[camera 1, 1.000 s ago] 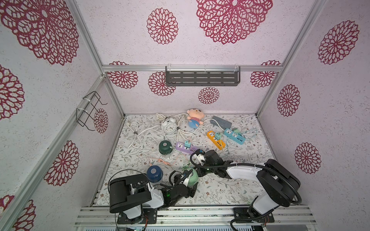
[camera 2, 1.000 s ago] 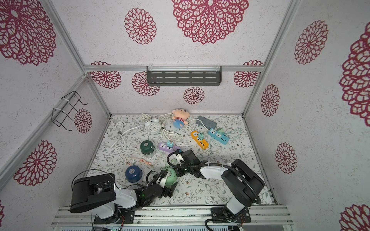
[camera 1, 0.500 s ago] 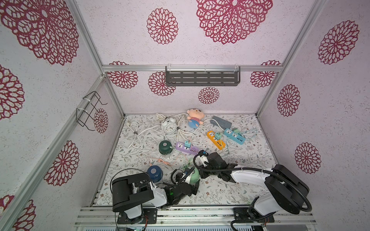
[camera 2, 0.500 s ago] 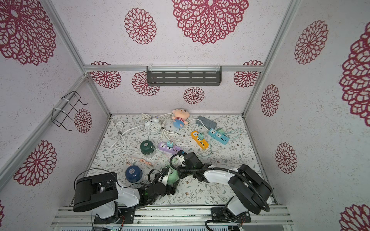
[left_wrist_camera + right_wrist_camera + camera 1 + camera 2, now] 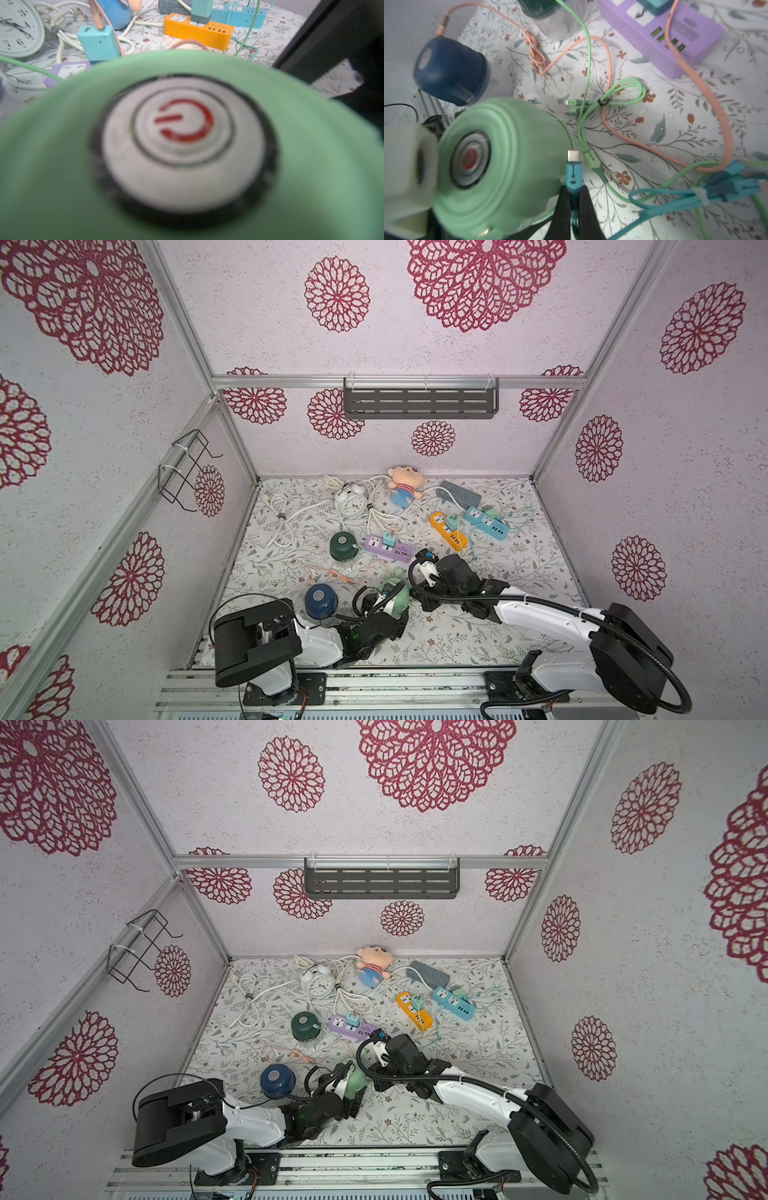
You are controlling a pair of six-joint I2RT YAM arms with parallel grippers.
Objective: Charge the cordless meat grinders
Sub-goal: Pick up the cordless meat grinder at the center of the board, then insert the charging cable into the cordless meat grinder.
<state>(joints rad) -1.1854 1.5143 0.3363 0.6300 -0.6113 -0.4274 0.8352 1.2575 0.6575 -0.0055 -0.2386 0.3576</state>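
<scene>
Now: plug-in step on the light green grinder. It sits near the front edge of the floral mat, tipped so its silver button faces the left wrist camera.

The left gripper straddles it from the robot's side. The jaws most likely press on the body. The right gripper has its jaws clamped on the teal plug, metal tip forward and right at the grinder's flank.

The navy grinder stands just beside it, toward the left wall. The dark green grinder is further back, next to the purple power strip. Neither is touched.

Notes for doing it well:
- No socket shows under the tip. A small brass spot lower on the shell may be the port, not sure.
- The grinder likely needs turning until the port looks straight down the plug's axis, before any push.
- Push along that axis only; a skewed entry could bend the tip or skid it over the smooth dome.
- The left side must brace against the push, else the grinder rolls away.
- The teal cable lies tangled with green and pink leads; keep slack so it does not drag the plug off line
</scene>
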